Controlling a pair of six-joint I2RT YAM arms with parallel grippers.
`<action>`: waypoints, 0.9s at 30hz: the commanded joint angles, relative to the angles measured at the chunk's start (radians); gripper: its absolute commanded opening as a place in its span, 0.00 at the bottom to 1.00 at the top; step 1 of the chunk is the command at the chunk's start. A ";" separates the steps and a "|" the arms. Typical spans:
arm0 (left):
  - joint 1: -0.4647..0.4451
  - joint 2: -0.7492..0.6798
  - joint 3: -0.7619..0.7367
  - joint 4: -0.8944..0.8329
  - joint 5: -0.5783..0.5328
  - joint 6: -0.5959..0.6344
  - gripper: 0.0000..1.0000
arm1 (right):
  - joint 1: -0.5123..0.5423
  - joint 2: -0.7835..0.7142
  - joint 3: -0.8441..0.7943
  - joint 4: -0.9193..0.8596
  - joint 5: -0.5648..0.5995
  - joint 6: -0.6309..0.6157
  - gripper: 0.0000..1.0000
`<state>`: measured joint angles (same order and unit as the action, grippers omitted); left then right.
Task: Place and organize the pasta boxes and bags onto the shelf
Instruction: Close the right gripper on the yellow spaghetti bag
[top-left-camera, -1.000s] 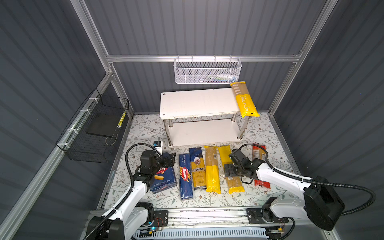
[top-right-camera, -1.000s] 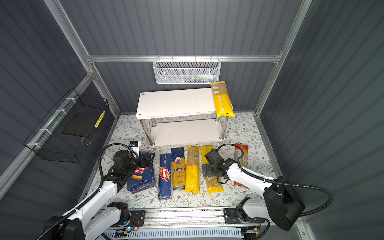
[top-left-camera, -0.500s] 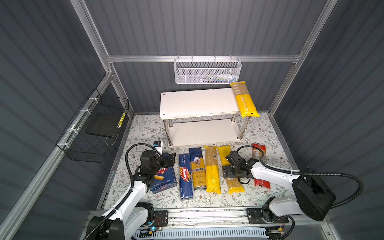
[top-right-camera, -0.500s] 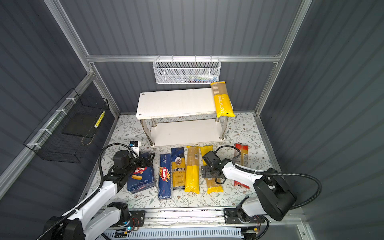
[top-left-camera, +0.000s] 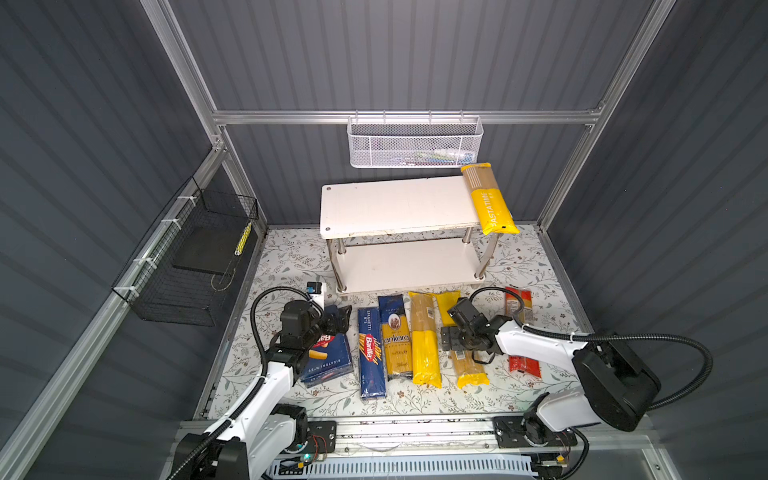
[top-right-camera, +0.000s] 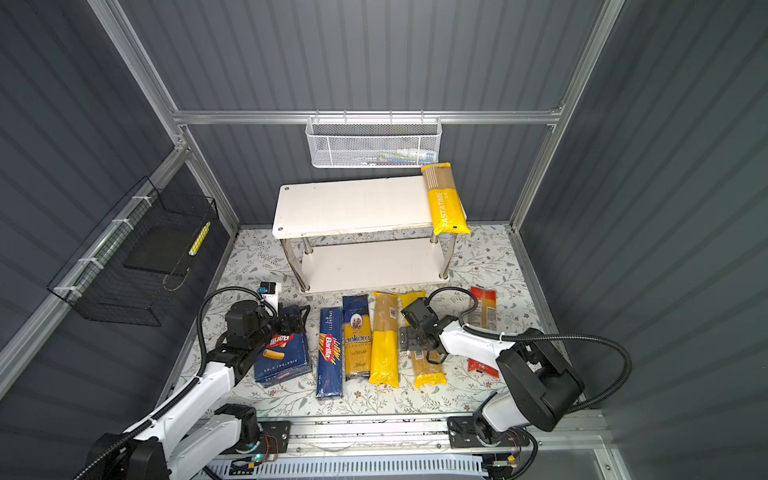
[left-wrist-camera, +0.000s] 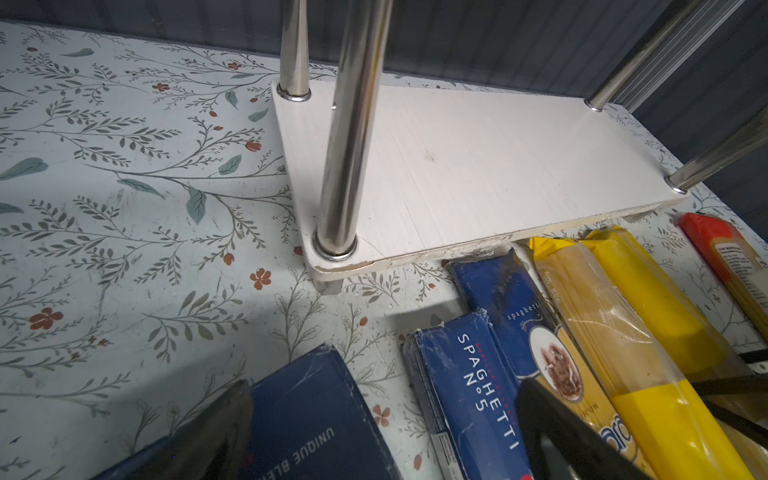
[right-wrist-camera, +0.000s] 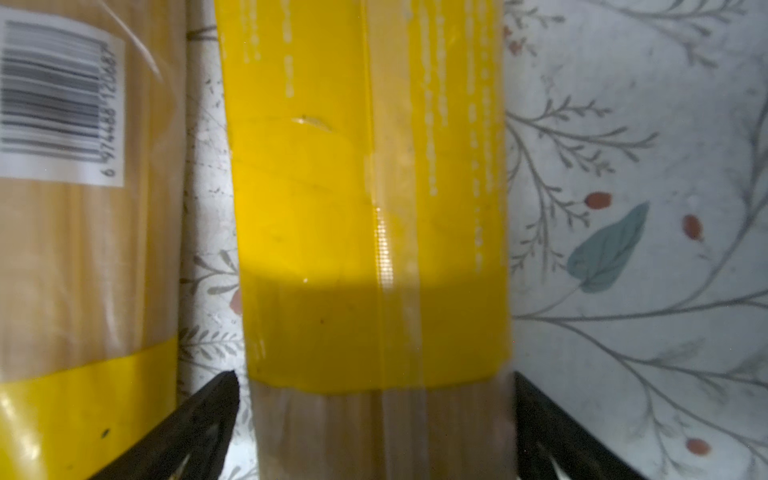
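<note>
Spread wide, the right claw (right-wrist-camera: 376, 386) stands with 1 jaw on each side of the yellow bag (top-left-camera: 467, 372). That bag lies flat on the floral table (top-left-camera: 291, 257) in front of the shelf (top-left-camera: 395, 208). The straddle looks set for a pinch across the bag's width. Since 1 second ago the arm has folded inward, and the bags are unmoved.

The right gripper (top-left-camera: 459, 341) now sits a little more to the left over the yellow-and-clear pack (top-left-camera: 469, 372). The big black joint (top-left-camera: 615, 384) of the right arm is now further left, closer to the packs.
</note>
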<state>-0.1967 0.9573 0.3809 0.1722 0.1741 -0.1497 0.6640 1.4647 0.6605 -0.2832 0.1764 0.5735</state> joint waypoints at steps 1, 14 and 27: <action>0.001 -0.012 -0.001 -0.003 0.011 0.013 1.00 | 0.000 0.047 -0.031 -0.012 -0.063 0.015 0.99; 0.001 -0.020 -0.005 -0.003 0.010 0.013 1.00 | 0.000 0.054 -0.039 0.006 -0.087 0.005 0.75; 0.002 -0.017 -0.004 -0.003 0.008 0.013 1.00 | 0.000 -0.005 -0.041 -0.014 -0.050 0.016 0.50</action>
<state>-0.1967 0.9508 0.3805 0.1722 0.1741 -0.1497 0.6598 1.4651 0.6506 -0.2314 0.1703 0.5800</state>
